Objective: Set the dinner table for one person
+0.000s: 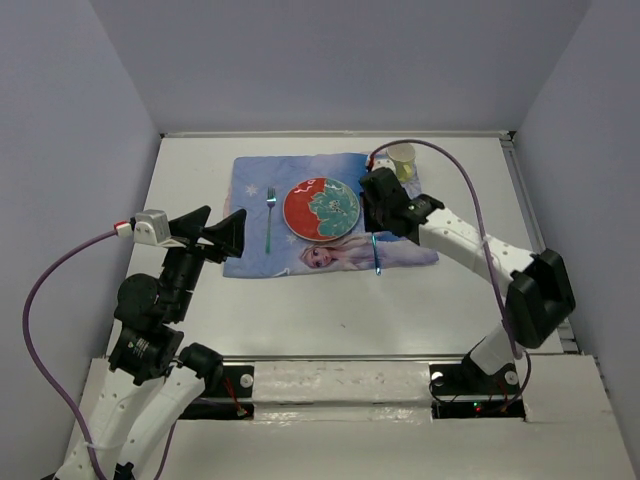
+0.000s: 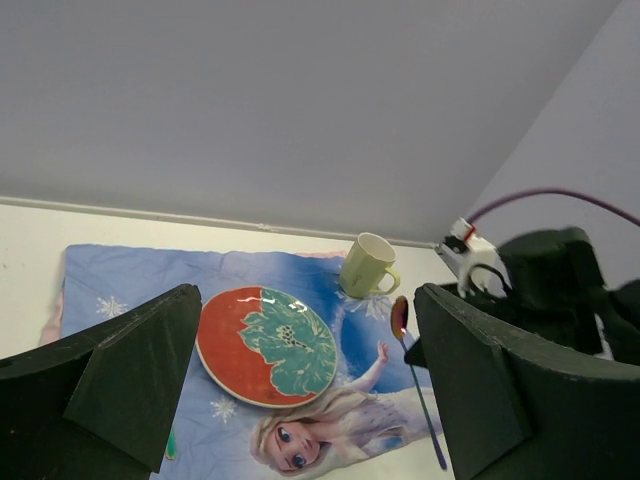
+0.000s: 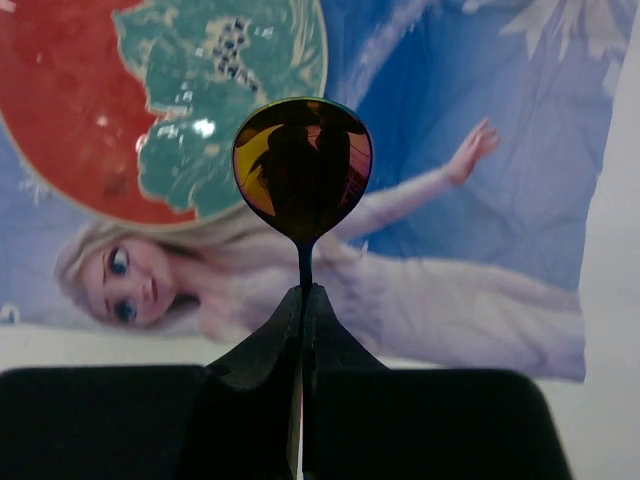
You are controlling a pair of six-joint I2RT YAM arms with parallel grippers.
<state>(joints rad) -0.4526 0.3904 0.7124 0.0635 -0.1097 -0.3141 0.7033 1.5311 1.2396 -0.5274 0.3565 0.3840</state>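
The white dinner table (image 1: 330,310) carries a blue printed placemat (image 1: 255,185). On the mat lie a red and green plate (image 1: 321,209) and, left of it, a green fork (image 1: 270,220). A pale yellow cup (image 1: 402,160) stands at the mat's far right corner. My right gripper (image 1: 374,230) is shut on the handle of an iridescent spoon (image 3: 302,170) and holds it just right of the plate (image 3: 130,110), over the mat. The spoon's handle (image 1: 376,256) points toward me. My left gripper (image 1: 215,232) is open and empty, raised over the mat's left edge.
Lavender walls close the table in on three sides. Bare white tabletop lies in front of the mat and along its left side (image 1: 190,180). In the left wrist view the cup (image 2: 368,265) stands beyond the spoon (image 2: 400,318) and plate (image 2: 265,345).
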